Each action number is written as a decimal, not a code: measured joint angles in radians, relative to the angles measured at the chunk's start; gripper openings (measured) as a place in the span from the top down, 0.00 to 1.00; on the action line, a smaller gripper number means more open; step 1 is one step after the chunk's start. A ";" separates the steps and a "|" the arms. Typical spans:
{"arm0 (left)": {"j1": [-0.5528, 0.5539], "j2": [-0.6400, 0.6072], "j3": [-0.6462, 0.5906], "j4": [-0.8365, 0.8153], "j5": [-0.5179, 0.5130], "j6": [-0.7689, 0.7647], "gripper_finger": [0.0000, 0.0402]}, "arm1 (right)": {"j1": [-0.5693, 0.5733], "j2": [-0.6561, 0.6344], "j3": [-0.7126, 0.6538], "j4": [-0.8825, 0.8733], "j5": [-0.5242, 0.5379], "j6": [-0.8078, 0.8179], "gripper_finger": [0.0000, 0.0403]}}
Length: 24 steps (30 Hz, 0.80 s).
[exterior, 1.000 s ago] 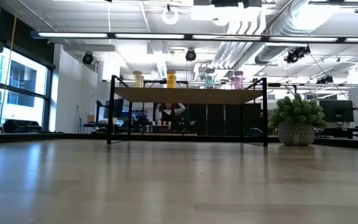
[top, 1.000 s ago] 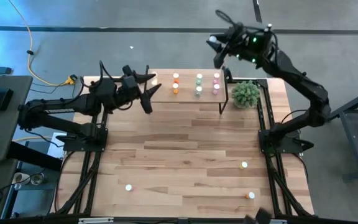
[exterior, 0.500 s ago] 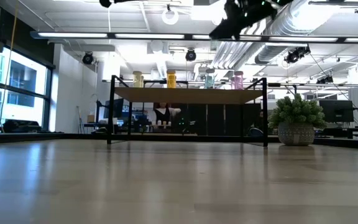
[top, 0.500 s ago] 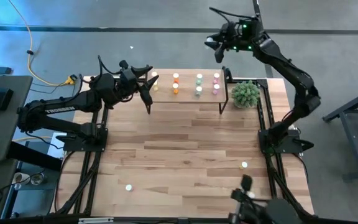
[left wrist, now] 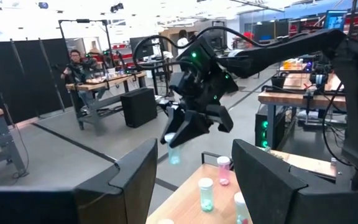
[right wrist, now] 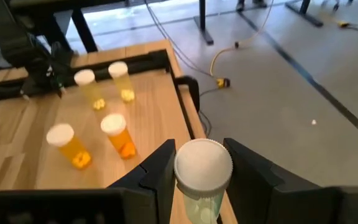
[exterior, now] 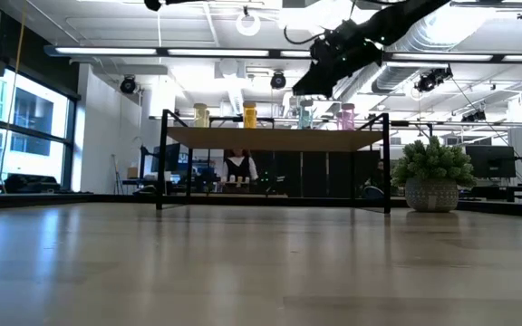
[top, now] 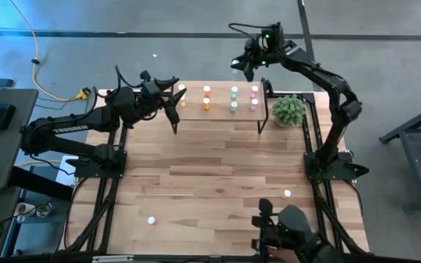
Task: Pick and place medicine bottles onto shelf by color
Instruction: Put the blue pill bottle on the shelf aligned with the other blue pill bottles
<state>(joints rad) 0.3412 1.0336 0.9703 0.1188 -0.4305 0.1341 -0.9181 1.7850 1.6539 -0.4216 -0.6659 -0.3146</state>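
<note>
Shelf (top: 218, 109) legs partly hidden; right fingers (right wrist: 201, 163) clamp green bottle (right wrist: 202, 180), body cut off; left fingers (left wrist: 191, 180) apart

I see bright, even light from ceiling strip lights (exterior: 270, 52); window (exterior: 34, 127) glare sits at one side. The near tabletop (exterior: 261, 272) blurs softly, shadows faint.

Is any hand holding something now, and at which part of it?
The right hand holds a green bottle by its upper body, just under the white cap. The left hand stands open and holds nothing.
</note>
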 joint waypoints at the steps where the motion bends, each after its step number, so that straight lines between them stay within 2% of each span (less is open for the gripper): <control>1: 0.000 0.000 0.000 -0.002 -0.001 0.000 0.51 | -0.001 0.004 0.000 -0.006 0.000 -0.007 0.71; 10: 0.000 0.000 0.000 -0.003 -0.004 0.000 0.51 | -0.005 0.026 0.000 -0.091 0.001 -0.045 0.71; 24: 0.000 0.000 0.000 -0.003 -0.004 -0.003 0.51 | -0.002 0.056 0.000 -0.040 0.014 -0.028 0.71</control>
<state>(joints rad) 0.3412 1.0340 0.9703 0.1160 -0.4343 0.1310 -0.9204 1.8409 1.6543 -0.4618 -0.6516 -0.3422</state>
